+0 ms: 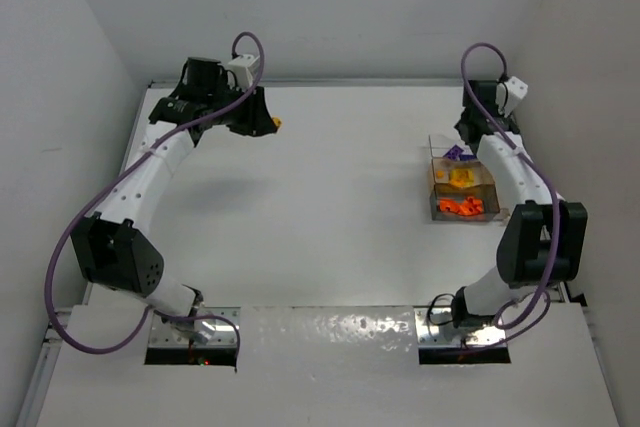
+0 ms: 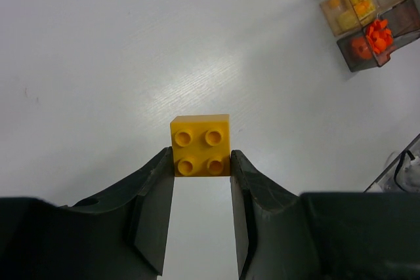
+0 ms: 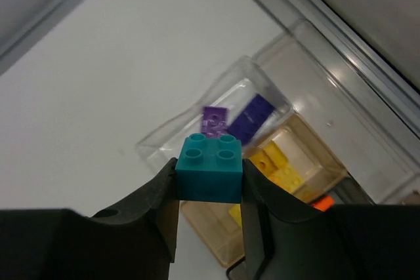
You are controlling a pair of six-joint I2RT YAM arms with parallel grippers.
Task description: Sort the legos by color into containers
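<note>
My left gripper (image 2: 202,163) is shut on a yellow lego (image 2: 201,144), studs up, held above the bare white table at the back left (image 1: 272,124). My right gripper (image 3: 210,185) is shut on a teal lego (image 3: 210,174), hovering just over the containers (image 3: 164,142). The containers (image 1: 436,187) are joined clear bins at the right. One bin holds purple legos (image 3: 251,117), the one beside it yellow legos (image 3: 275,159), and the nearest one orange legos (image 1: 461,207). From the left wrist they show far off at the top right (image 2: 351,60).
White walls close in the table on the left, back and right. A metal rail (image 3: 341,37) runs along the table edge just behind the containers. Purple cables (image 1: 70,247) loop off both arms.
</note>
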